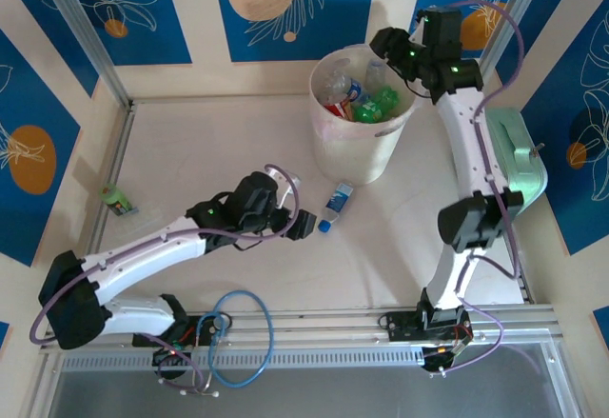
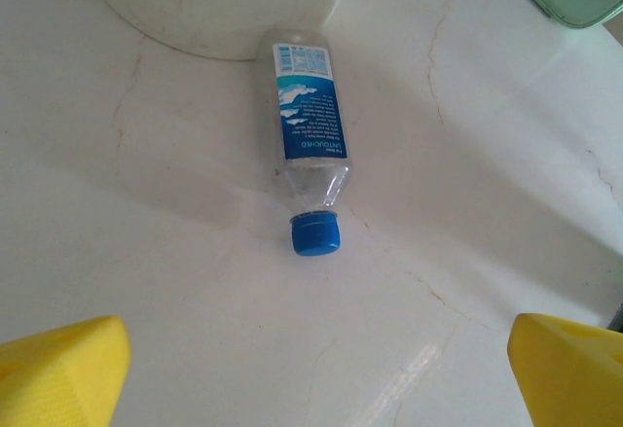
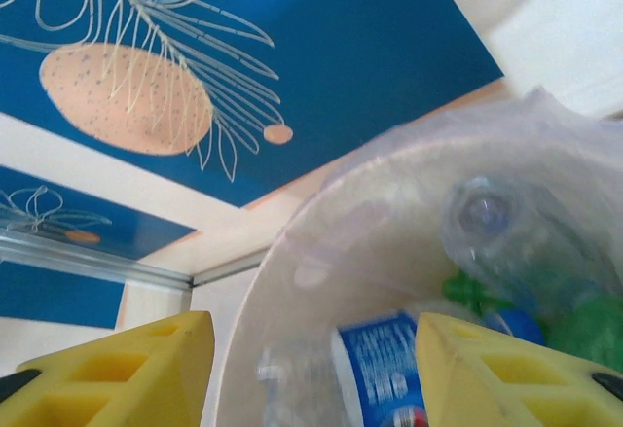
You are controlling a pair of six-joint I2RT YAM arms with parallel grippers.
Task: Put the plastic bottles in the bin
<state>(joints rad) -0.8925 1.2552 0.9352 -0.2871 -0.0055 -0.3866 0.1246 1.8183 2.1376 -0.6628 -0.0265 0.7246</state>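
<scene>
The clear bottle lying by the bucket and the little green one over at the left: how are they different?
The clear bottle has a blue label and cap; the green bottle is green and looks shorter. The clear bottle lies by the bin's base; the green bottle lies far off near the left edge of the table. The open left claw faces the clear bottle, not the green bottle. Both lie on the table, outside the bin.
</scene>
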